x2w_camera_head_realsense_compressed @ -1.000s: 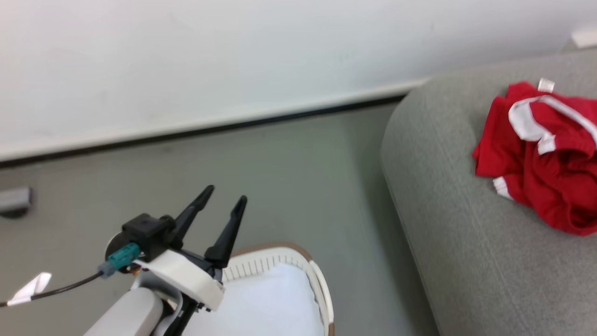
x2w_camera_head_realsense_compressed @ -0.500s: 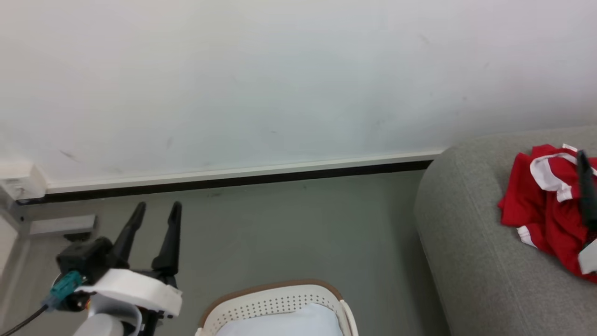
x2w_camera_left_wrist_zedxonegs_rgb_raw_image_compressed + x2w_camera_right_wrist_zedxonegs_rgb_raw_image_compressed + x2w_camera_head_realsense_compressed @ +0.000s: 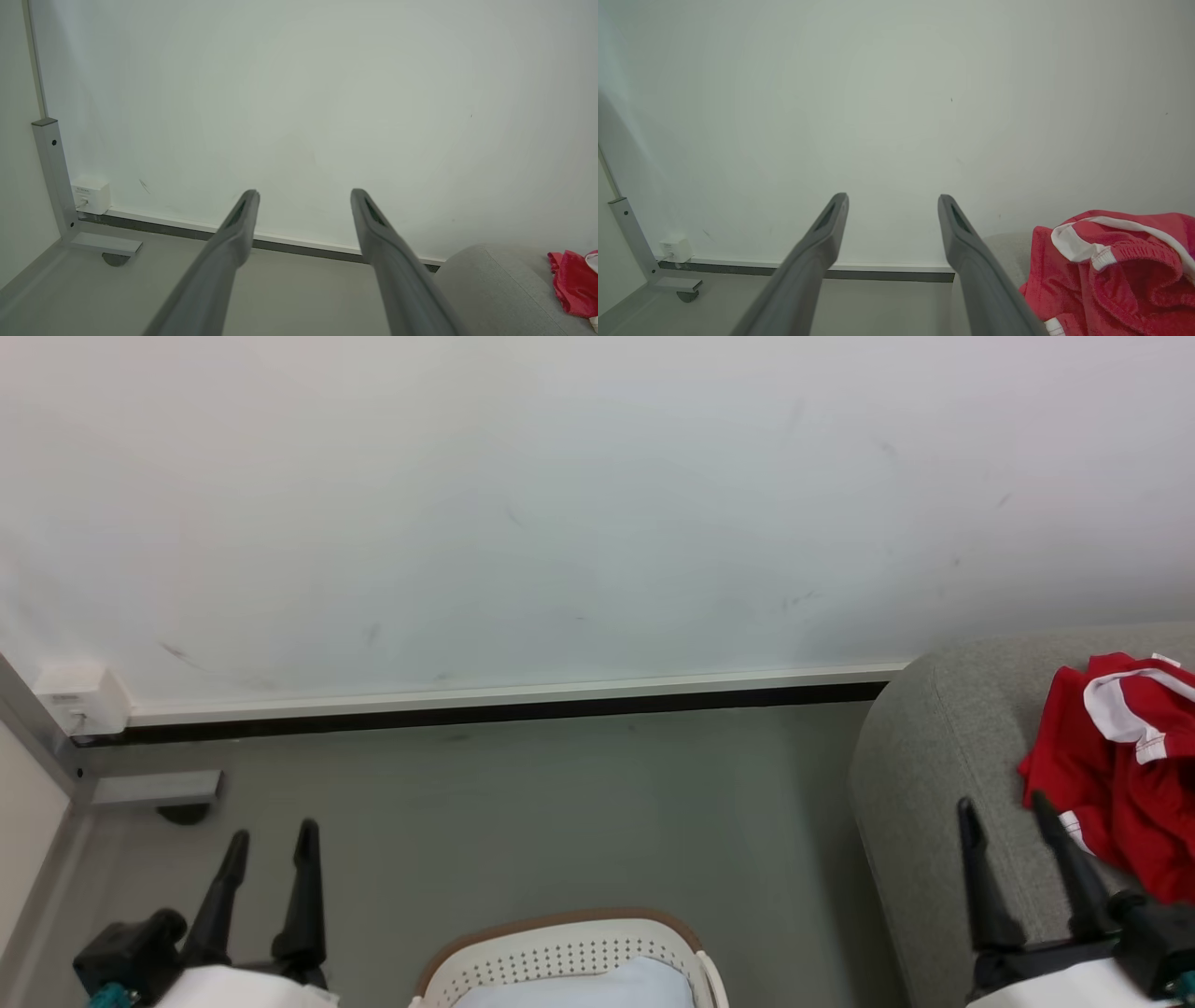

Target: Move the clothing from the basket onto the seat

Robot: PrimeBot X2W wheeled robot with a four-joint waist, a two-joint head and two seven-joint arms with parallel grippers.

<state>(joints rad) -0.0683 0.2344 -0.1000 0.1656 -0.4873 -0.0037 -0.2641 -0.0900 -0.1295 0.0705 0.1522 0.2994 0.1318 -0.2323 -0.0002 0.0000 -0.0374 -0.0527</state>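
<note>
the soft, bright red sports clothing with white panels lies in a crumpled heap on the large light grey fabric sofa seat, near its rounded end. it looks light and limp, so it should sag and slip out of a shallow pinch. the bunched white waistband or a thick fold of red cloth offers the surest hold, not a loose hem.

the rounded white perforated plastic basket with a brown rim stands on the floor to the left of the seat, apart from it. a pale blue-white cushion shows inside it. most of its inside falls below the frame edge, so i cannot say whether any red cloth is in there.

the left gripper hangs to the left of the basket, its two long dark fingers pointing toward the wall, spread wide and empty. the right gripper hovers by the seat's end near the garment, fingers likewise wide apart, holding nothing.
</note>
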